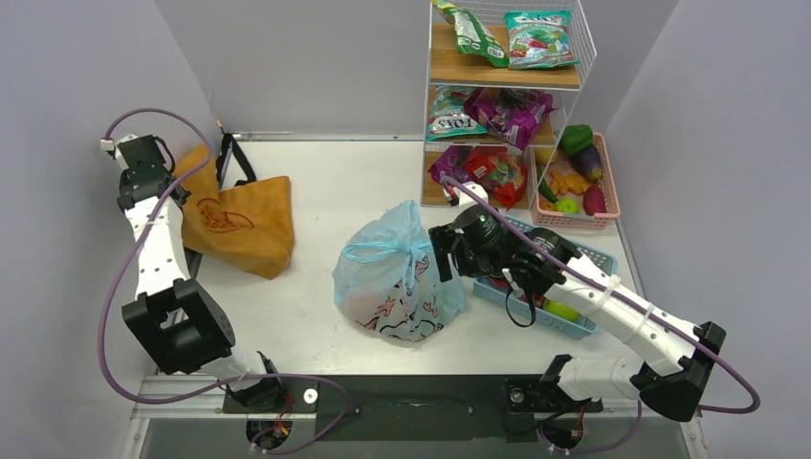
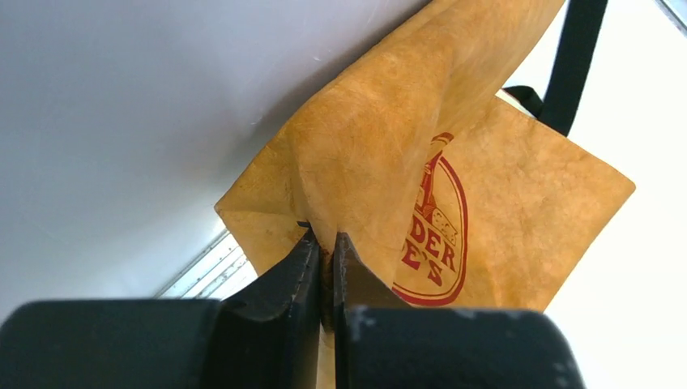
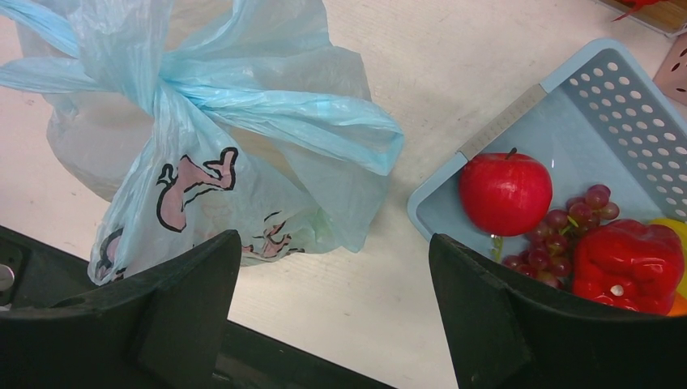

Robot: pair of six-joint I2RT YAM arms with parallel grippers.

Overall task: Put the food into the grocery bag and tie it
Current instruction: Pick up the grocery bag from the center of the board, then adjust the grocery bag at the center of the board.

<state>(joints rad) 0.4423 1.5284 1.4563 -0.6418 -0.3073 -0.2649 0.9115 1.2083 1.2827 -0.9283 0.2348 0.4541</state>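
Observation:
The light blue grocery bag (image 1: 397, 273) stands mid-table, its handles knotted at the top; it also shows in the right wrist view (image 3: 202, 162) with the knot (image 3: 154, 89). Its contents show only as faint shapes. My right gripper (image 1: 442, 251) (image 3: 332, 243) is open and empty, just right of the bag. A red apple (image 3: 505, 193), purple grapes (image 3: 567, 231) and a red pepper (image 3: 628, 259) lie in a blue basket (image 3: 567, 105). Green grapes are not visible, but an orange-yellow pepper partly shows. My left gripper (image 1: 170, 170) (image 2: 326, 239) is shut on a fold of the tan tote (image 2: 486, 203) at the far left.
The tan tote (image 1: 239, 225) with black straps lies against the left wall. The blue basket (image 1: 516, 304) lies under my right arm. A wire shelf rack (image 1: 507, 96) with snack packets stands at the back. A pink basket (image 1: 604, 215) with vegetables sits beside it.

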